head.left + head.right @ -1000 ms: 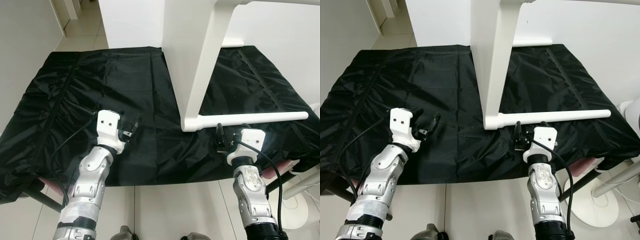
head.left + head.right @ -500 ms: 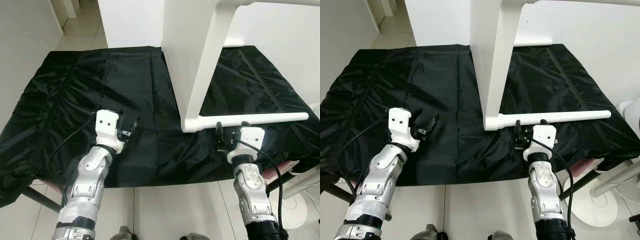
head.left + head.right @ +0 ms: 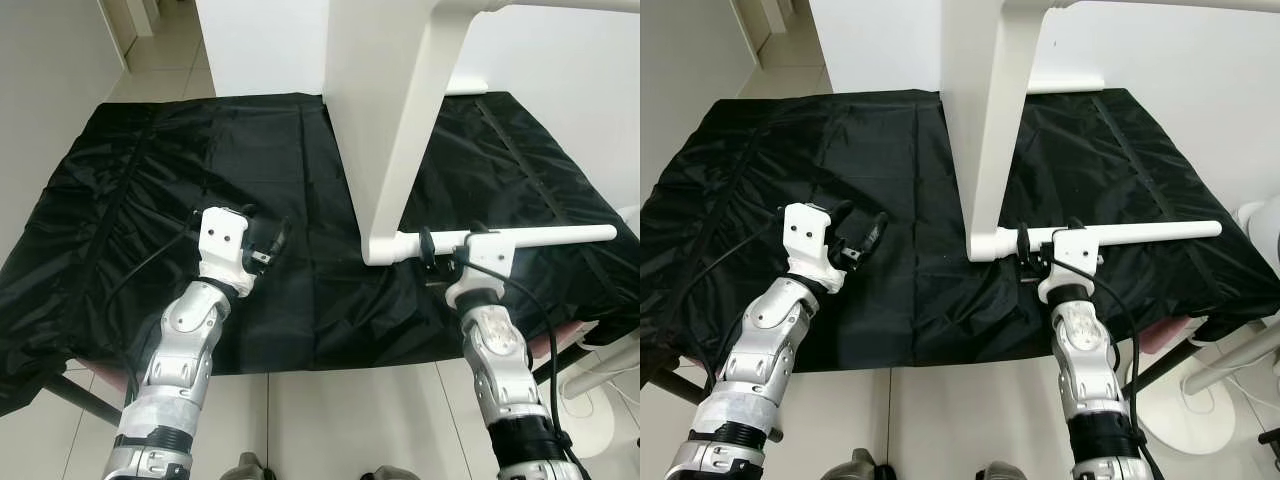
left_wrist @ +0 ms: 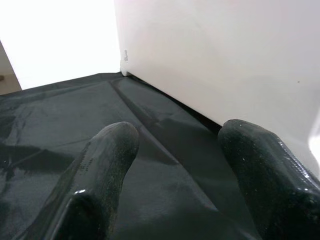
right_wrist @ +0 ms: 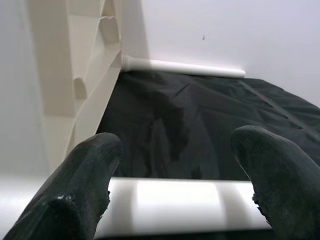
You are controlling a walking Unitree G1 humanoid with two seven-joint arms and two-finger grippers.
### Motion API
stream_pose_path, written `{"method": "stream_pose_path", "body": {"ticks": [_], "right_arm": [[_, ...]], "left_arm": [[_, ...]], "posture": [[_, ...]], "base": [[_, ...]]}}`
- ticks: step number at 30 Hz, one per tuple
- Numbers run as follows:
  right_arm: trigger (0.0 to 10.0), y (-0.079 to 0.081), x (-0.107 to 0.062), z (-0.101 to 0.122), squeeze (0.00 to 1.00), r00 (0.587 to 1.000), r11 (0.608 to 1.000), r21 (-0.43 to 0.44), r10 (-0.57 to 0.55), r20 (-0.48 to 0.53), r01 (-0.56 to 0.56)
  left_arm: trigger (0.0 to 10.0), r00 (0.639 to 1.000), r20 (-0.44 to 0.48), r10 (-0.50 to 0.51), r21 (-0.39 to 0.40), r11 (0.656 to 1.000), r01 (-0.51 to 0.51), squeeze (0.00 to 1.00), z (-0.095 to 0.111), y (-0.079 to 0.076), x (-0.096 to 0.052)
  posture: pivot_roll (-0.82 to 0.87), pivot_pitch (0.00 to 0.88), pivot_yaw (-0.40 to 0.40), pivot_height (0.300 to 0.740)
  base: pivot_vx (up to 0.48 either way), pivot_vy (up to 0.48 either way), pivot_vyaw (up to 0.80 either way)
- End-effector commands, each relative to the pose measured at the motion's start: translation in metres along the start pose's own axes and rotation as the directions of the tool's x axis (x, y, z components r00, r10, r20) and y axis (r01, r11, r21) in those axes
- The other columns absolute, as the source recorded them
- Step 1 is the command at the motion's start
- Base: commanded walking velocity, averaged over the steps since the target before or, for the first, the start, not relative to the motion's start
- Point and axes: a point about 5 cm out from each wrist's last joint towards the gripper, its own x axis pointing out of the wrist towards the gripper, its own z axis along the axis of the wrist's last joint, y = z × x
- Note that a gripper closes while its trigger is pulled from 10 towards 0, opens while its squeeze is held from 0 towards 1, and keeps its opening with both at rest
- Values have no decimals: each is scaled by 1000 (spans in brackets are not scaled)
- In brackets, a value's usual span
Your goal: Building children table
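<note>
White plastic table leg rod (image 3: 520, 238) is lying between the open right gripper (image 3: 441, 250) fingers, awaiting closure; left gripper (image 3: 268, 243) is hovering open, empty.

The white table frame (image 3: 400, 110) runs off the top edge, so its upper part can't be seen. The black cloth (image 3: 180, 180) hides whatever it's draped over. Bottom edge crops both arms, and the right gripper (image 3: 445, 250) partly blocks the white rod (image 3: 540, 236).

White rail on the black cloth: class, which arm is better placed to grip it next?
Right. The right gripper is open with the rail between its fingers; the left gripper sits apart over cloth.
</note>
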Motion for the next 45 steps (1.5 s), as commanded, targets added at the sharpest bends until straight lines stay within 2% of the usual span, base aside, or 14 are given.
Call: {"method": "stream_pose_path", "body": {"ticks": [1,11,16,20,29,41,45], "right_arm": [[10000,1,3,-3,0,1000,1000,11,-10,-16,10],[10000,16,16,-6,0,999,998,60,7,-50,-4],[10000,23,34,-9,0,996,998,64,16,-93,-10],[10000,24,41,-10,0,994,997,75,12,-108,-4],[10000,26,45,-19,0,987,995,102,2,-162,15],[10000,55,48,-27,0,963,983,102,170,-207,-151],[10000,65,47,-28,0,952,972,122,224,-208,-202]], "left_arm": [[10000,1000,-18,-8,12,1000,8,0,-1,0,-2],[10000,998,-34,-50,5,999,50,0,-2,-6,-3],[10000,996,-36,-77,17,997,78,0,1,-9,-2],[10000,996,-35,-82,16,996,82,0,3,-10,-2],[10000,996,-41,-74,27,997,75,0,6,-6,-6],[10000,998,-45,-53,41,998,54,0,11,0,-11],[10000,993,-40,-109,5,994,110,0,15,-6,-13]], "posture": [[-100,0,40,740],[-102,24,40,740],[-100,39,49,740],[-96,43,50,740],[-72,48,45,740],[-50,46,39,740],[-47,45,38,740]], "base": [[0,0,0],[0,0,0],[0,0,0],[0,0,0],[0,0,0],[0,0,0],[0,0,0]]}}
